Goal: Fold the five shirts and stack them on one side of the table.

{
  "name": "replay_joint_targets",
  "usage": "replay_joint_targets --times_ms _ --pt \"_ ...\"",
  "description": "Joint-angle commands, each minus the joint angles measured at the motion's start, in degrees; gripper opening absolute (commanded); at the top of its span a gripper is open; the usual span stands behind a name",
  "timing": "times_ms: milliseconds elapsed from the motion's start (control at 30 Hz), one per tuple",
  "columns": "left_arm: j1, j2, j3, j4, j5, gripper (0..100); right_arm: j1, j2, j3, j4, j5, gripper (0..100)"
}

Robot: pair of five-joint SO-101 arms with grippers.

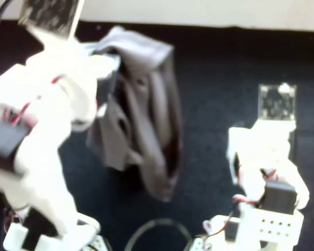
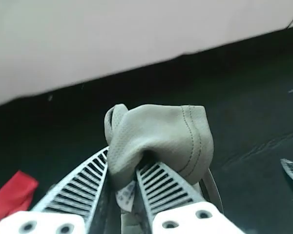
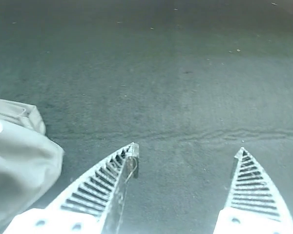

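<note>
**Left arm holds a grey shirt aloft, right arm sits with jaws apart**

From the high view I see my left arm [image 1: 42, 130] raised on the left side, with the grey shirt [image 1: 141, 120] hanging from its upper end in long, bunched folds over the dark table [image 1: 225, 68]. I cannot tell from there whether the shirt's lower edge touches the table.

The left wrist view gives me what the high view hides. The left gripper [image 2: 126, 163] has its jaws pinching a wad of the grey shirt [image 2: 161, 131], with a stitched hem curling over the ribbed fingers [image 2: 88, 180]. It also shows a red cloth [image 2: 12, 195] lying on the table [image 2: 254, 107] to one side, and a pale wall [image 2: 112, 34] beyond the table's far edge.

Further right in the high view, my right arm [image 1: 267, 157] stands low, well apart from the shirt. Its wrist view shows the right gripper [image 3: 187, 150] with jaws spread wide over bare table [image 3: 185, 73], gripping nothing. A fold of the grey shirt [image 3: 14, 165] lies near one of its fingers, not touching it.
</note>
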Motion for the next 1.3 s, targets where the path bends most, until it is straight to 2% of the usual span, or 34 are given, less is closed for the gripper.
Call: replay_joint_targets --times_ms 0,200,333,500,600,700,933,1267 --pt "-9.63 1.45 9.36 -0.26 -0.26 1 -2.15 0.22 -0.84 -0.04 -0.44 30.0" --pt "-19.74 6.99 32.57 -2.90 -0.26 1 -6.46 0.22 6.11 -1.19 -0.26 30.0" --pt "-24.84 9.80 45.32 -11.60 -0.18 1 -11.74 0.31 11.56 -6.11 -0.35 30.0" --pt "-32.57 10.33 54.46 -23.74 -0.18 1 -20.18 0.40 16.84 -11.65 -0.62 30.3" --pt "-36.97 10.77 56.66 -27.16 -0.18 1 -23.16 0.48 18.42 -14.73 -4.75 31.6" --pt "-39.87 10.86 57.63 -27.69 -0.35 1 -26.07 2.77 18.86 -16.48 -8.62 38.2" --pt "-41.71 10.95 57.71 -27.25 -0.35 1 -37.67 22.99 14.90 -17.01 -9.76 39.2" --pt "-41.54 10.86 57.71 -27.16 -0.35 1 -38.90 50.59 0.57 -22.90 -9.85 39.2"
